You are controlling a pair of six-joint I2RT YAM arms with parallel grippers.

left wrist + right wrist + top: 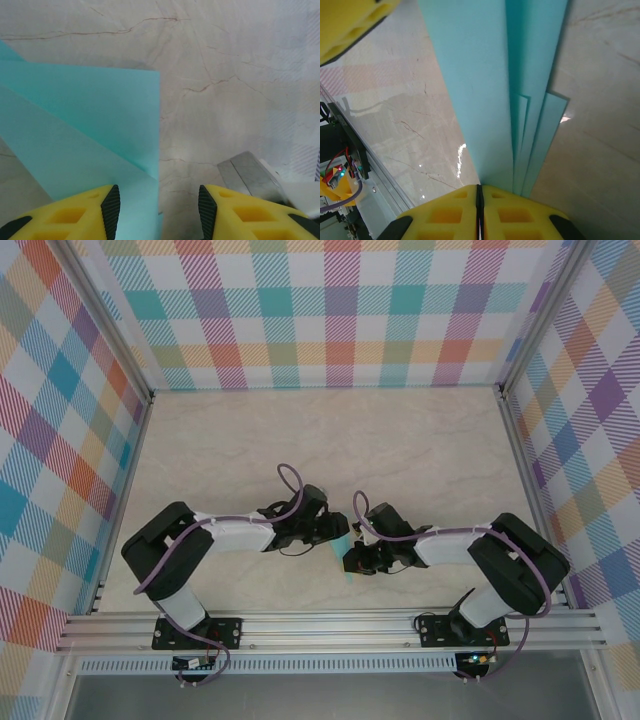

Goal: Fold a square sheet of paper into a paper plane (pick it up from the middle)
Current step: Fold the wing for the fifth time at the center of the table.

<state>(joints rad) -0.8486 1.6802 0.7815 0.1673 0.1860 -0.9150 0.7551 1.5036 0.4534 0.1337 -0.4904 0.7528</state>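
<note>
Watching the overhead feed, I see both arms bent inward so that their tips meet over the table (300, 430), a little beyond the middle of the front rail (330, 625). The sheet of paper (343, 540) shows there as a narrow light-teal strip between the two tips, running away from the rail.

My left end effector (328, 530) sits slightly farther from the rail than my right end effector (354, 558). On the left wrist feed, the left end effector (160, 205) is spread, with a clear gap between its yellow fingers (107, 205). The sheet of paper (90, 110) lies under the left finger. I can see at least two overlapping layers, with one straight edge running down into the gap. The marbled table (225, 60) shows bare beside it.

On the right wrist feed, the right end effector (479, 192) has its fingers (445, 215) pressed together along a thin seam. It pinches the sheet of paper (485, 90), which narrows toward them. Several stacked layers fan out from the grip, and their stepped edges are visible on the right side. A yellow finger of the left end effector (350, 25) fills the upper left corner, and the rail crosses the lower left.
</note>
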